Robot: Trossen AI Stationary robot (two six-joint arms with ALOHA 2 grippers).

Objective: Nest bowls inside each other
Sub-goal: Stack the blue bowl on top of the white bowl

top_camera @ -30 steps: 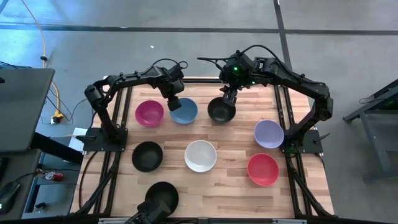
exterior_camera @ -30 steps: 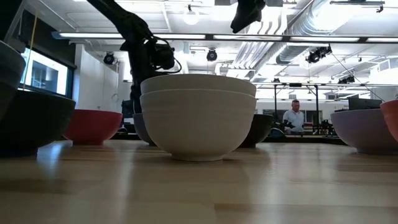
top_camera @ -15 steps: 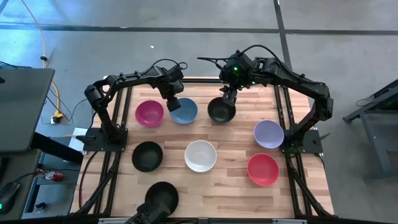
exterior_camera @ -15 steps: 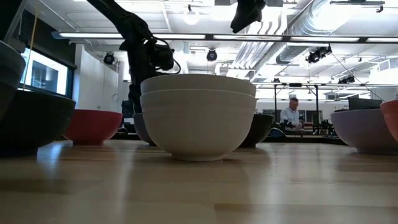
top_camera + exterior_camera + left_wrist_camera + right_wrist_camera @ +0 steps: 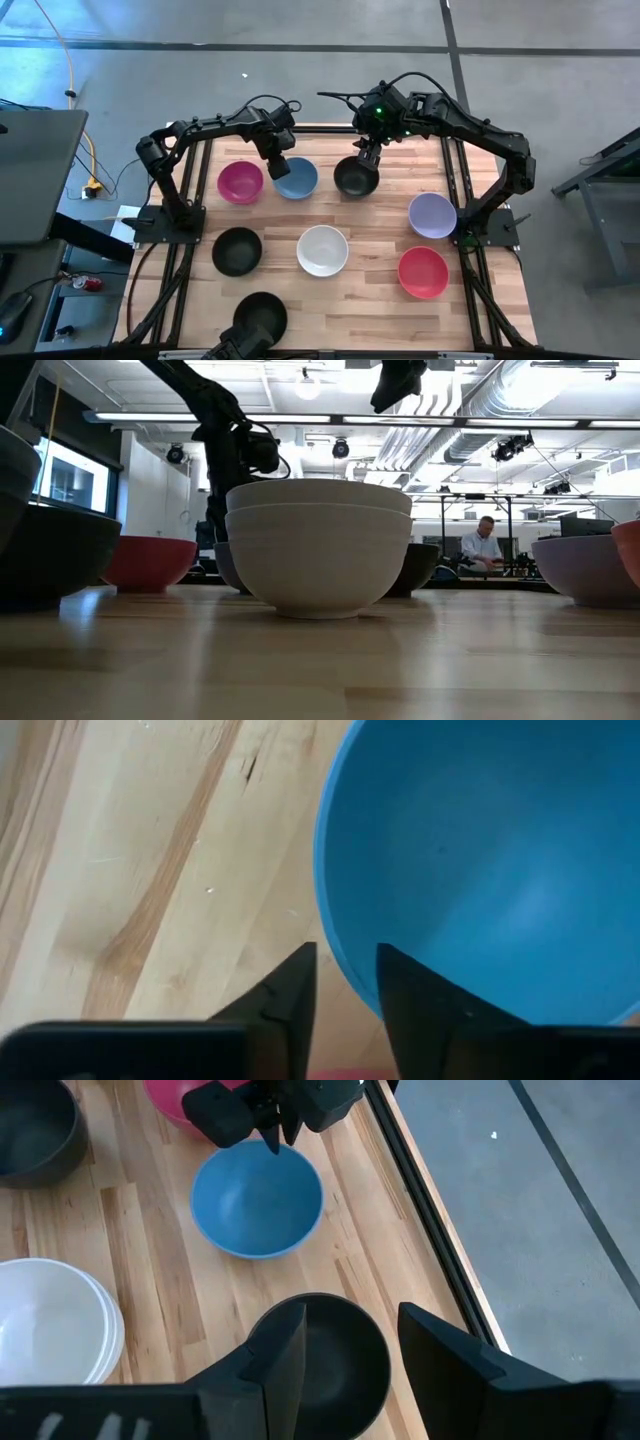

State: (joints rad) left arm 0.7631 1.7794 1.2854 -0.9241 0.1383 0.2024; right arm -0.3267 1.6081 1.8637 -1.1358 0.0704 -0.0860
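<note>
The blue bowl (image 5: 297, 179) stands on the table near its far edge, between a magenta bowl (image 5: 240, 182) and a black bowl (image 5: 356, 177). My left gripper (image 5: 345, 965) points down at the blue bowl's left rim (image 5: 338, 955), one finger outside the wall and one over the inside, with a narrow gap. Wood shows between the outer finger and the rim; whether the inner finger touches, I cannot tell. My right gripper (image 5: 350, 1335) hangs open high above the far black bowl (image 5: 325, 1355). Two white bowls (image 5: 318, 545) sit nested mid-table.
A lavender bowl (image 5: 432, 215) and a red bowl (image 5: 423, 272) stand at the right. A black bowl (image 5: 237, 250) stands left of the white ones, and another black bowl (image 5: 260, 316) sits at the near edge. Bare wood lies between the bowls.
</note>
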